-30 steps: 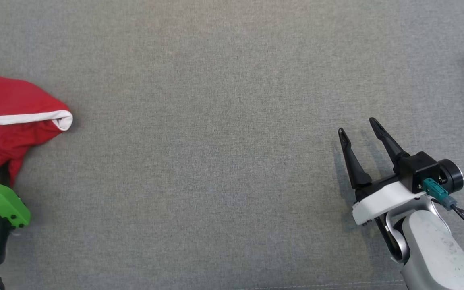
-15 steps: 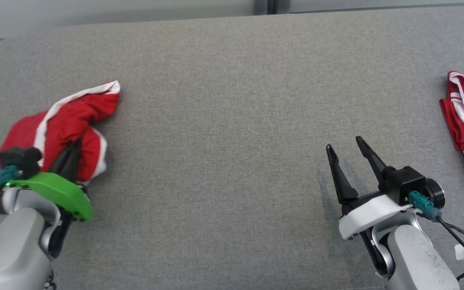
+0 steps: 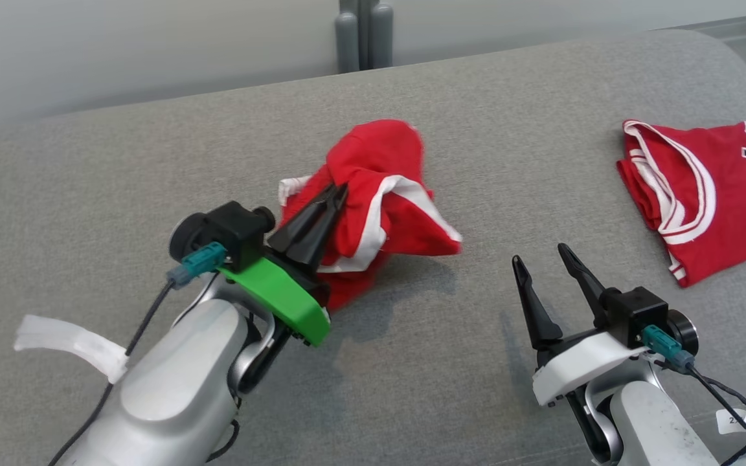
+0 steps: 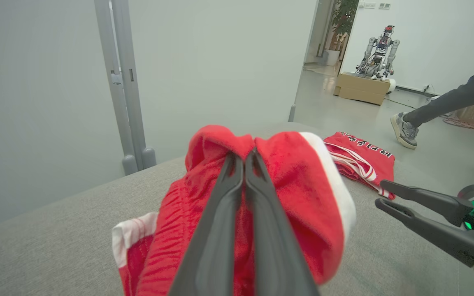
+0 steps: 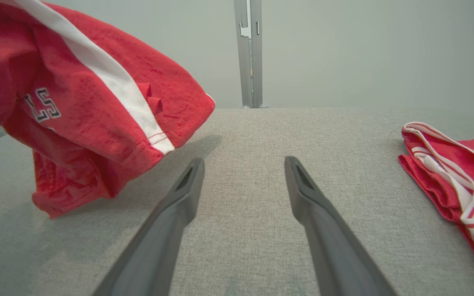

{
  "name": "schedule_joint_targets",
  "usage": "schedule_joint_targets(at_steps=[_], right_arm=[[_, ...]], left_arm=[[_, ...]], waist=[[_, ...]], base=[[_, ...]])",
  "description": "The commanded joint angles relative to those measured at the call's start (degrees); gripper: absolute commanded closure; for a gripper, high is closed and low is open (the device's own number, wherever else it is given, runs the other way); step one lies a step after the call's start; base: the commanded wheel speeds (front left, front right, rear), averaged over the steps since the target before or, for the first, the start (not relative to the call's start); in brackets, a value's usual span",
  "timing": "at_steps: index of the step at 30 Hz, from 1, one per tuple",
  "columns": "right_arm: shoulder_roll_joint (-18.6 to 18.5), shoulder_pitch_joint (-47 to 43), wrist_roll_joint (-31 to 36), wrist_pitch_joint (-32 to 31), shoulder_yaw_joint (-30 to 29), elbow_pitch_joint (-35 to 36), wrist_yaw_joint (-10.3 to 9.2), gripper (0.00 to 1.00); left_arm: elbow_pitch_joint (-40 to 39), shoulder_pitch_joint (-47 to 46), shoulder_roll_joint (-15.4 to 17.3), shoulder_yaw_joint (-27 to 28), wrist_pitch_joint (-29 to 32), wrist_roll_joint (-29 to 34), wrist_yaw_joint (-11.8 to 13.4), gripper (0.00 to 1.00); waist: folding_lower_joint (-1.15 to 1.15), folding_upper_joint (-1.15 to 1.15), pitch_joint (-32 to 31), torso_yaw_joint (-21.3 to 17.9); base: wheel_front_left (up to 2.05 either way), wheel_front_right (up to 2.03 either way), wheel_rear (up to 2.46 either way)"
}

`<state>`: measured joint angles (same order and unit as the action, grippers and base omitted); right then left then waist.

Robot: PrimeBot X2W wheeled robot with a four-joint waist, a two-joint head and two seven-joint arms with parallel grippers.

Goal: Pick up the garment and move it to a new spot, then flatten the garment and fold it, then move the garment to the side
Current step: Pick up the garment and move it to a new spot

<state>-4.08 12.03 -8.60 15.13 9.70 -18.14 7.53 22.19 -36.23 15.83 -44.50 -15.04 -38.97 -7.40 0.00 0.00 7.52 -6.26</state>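
This looks like a robotics lab. Past the desk's far right corner a second robot (image 4: 379, 49) stands by cardboard boxes (image 4: 362, 88) against a bare white wall. The smooth grey floor (image 4: 335, 119) there has a person (image 4: 447, 105) in trainers mid-stride on it. Plain pale partition panels on a grey metal post (image 4: 124, 82) stand behind the far edge. The desk (image 4: 56, 246) is padded in grey cloth, and a robot's left hand (image 3: 337, 193) pinches a red garment (image 3: 386, 155) over it.
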Motion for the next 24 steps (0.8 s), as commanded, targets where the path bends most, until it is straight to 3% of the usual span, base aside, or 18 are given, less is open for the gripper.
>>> schedule_joint_targets(at_steps=[1, 7, 8, 9, 10, 15, 20, 24], right_arm=[[0.16, 0.0, -0.31, -0.02, 0.4, -0.22, -0.1, 0.0], [0.38, 1.07, -0.3, -0.02, 0.73, 0.0, -0.1, 0.0], [0.42, 1.05, -0.24, -0.02, 0.71, -0.02, -0.1, 0.0], [0.41, 1.01, -0.22, -0.02, 0.59, -0.07, -0.1, 0.0], [0.41, 1.01, -0.24, -0.02, 0.45, -0.14, -0.1, 0.0], [0.36, 0.65, -0.06, -0.02, 0.49, -0.66, -0.1, 0.0], [0.13, -0.04, -0.44, -0.02, 0.99, -1.39, -0.1, 0.0], [-0.07, -1.19, -0.56, -0.02, 1.28, -2.84, -0.1, 0.0]], left_arm=[[0.73, -0.17, -0.26, -1.01, -0.12, 0.45, -0.08, 1.0], [7.09, 1.31, -2.36, -1.7, -0.06, 0.38, -0.02, 1.0], [8.48, 1.91, -2.45, -1.58, -0.07, 0.84, -0.02, 0.76], [9.49, 2.37, -2.73, -0.43, -0.08, 0.84, -0.02, 0.31], [11.27, 2.92, -2.43, 0.27, -0.07, 1.54, 0.09, 0.0], [15.98, 6.96, -2.12, 6.91, -0.07, 3.21, 1.99, 0.0], [13.65, 13.54, -1.63, 14.99, -0.07, 6.4, 2.46, 0.0], [9.87, 19.78, -3.4, 20.48, -0.07, 9.13, 1.99, 0.0]], waist=[[0.0, 0.0, -0.71, -3.42], [0.0, 0.0, 0.32, -6.01], [0.0, 0.0, 0.37, -6.13], [0.0, 0.0, 0.4, -6.11], [0.0, 0.0, 0.34, -6.02], [0.0, 0.0, -0.61, -4.37], [0.0, 0.0, -2.05, -1.51], [0.0, 0.0, -3.37, 1.39]], base=[[0.0, 0.0, 0.0], [0.0, 0.0, 0.0], [0.0, 0.0, 0.0], [0.0, 0.0, 0.0], [0.0, 0.0, 0.0], [0.0, 0.0, 0.0], [0.0, 0.0, 0.0], [0.0, 0.0, 0.0]])
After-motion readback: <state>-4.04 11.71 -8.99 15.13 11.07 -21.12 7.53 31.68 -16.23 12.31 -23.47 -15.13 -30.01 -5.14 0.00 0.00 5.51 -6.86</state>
